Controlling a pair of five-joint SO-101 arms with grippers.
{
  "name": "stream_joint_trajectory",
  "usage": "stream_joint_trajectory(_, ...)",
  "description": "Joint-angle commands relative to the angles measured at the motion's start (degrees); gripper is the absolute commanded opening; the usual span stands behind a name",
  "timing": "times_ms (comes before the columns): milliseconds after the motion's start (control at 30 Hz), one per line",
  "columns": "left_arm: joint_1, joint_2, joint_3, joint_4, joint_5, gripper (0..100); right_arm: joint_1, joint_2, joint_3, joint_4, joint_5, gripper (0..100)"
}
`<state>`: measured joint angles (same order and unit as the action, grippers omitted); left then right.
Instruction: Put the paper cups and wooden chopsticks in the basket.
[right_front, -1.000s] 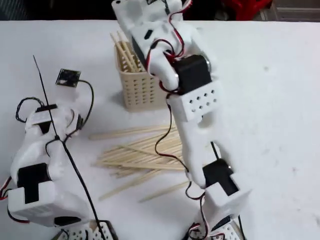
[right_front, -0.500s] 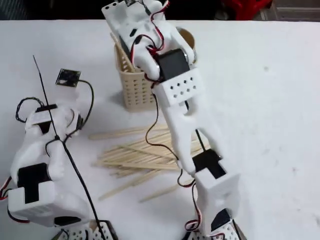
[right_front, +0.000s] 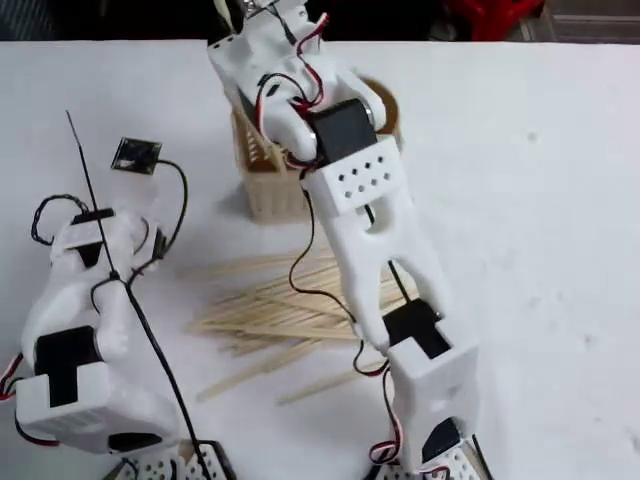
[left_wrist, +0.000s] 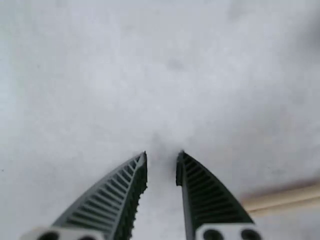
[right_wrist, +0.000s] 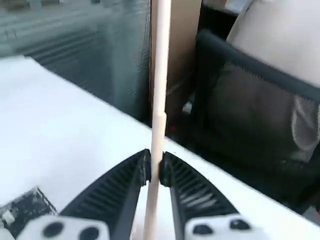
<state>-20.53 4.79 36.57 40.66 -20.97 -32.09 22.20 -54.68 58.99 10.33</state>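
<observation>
We log the left tool nearest, well short of the basket, narrow gap, nothing in it, over the bench. Loose wooden chopsticks are piled just in front of the basket. The right tool is above the basket, clamped on one upright chopstick. A paper cup rim shows inside the basket.

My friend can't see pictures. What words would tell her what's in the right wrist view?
The right gripper is shut on a wooden chopstick that runs straight between its dark ridged fingers. Past it lies the white table, then what looks like a dark mesh chair.
</observation>
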Motion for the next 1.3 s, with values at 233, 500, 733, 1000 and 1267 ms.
stream_joint_trajectory(233, -0.8, -0.1, -1.3, 0.0, -0.4, 12, 0.2, -0.7, -1.4, -0.5, -0.3, 1.7)
stream_joint_trajectory(500, -0.8, -0.1, -1.3, -0.1, -0.4, 12, 0.4, -0.7, -1.3, 1.6, -0.3, 1.7)
stream_joint_trajectory(733, -0.8, -0.1, -1.3, -0.1, -0.4, 12, 1.0, -0.6, -1.2, 5.2, -0.3, 1.7)
stream_joint_trajectory(1000, -0.8, -0.1, -1.3, -0.1, -0.4, 12, 1.6, -0.7, -1.3, 8.0, -0.3, 1.7)
stream_joint_trajectory(1267, -0.9, -0.1, -1.3, -0.1, -0.4, 12, 1.6, -0.7, -1.3, 9.3, -0.3, 1.8)
